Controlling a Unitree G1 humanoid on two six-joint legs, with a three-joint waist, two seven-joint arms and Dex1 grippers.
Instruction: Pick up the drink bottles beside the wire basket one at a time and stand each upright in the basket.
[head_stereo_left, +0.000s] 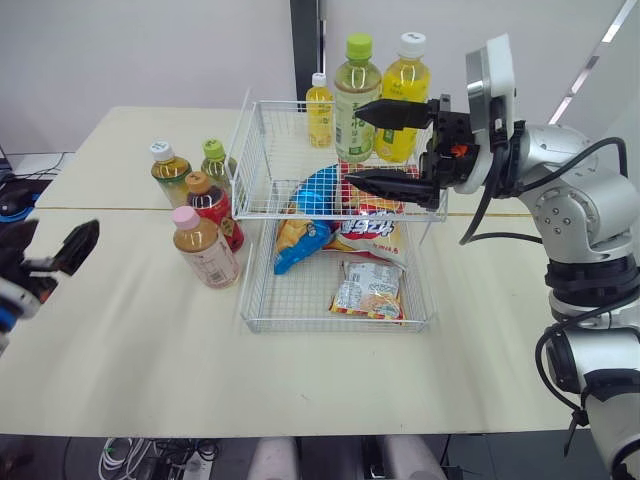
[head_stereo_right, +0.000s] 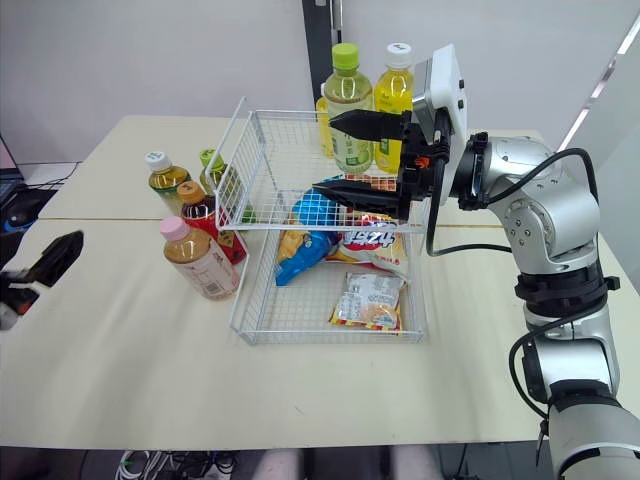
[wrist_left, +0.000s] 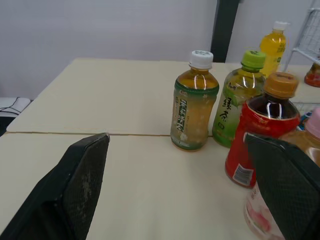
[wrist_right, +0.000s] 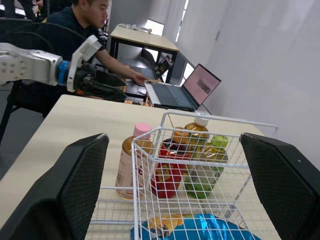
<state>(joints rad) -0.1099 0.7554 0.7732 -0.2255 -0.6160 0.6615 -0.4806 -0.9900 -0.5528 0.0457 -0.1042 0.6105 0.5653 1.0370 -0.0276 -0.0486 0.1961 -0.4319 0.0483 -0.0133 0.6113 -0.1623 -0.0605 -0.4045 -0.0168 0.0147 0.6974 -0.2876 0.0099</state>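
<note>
The right hand (head_stereo_left: 356, 146) is held open and empty above the wire basket (head_stereo_left: 262, 322), its two black fingers spread wide. The left hand (head_stereo_left: 50, 248), likewise open and empty, is seen well above the table (head_stereo_left: 130, 340), well apart from four small plastic bottles (head_stereo_left: 210, 203) clustered just beside the basket's left wall. The nearest, the pink-capped bottle (head_stereo_left: 204, 247), is judged full, fairly heavy, smooth and slippery, with a thin, slightly yielding wall. A grip across its round labelled body is advised. Soft, crinkled snack bags (head_stereo_left: 368, 288) are lying in the basket.
</note>
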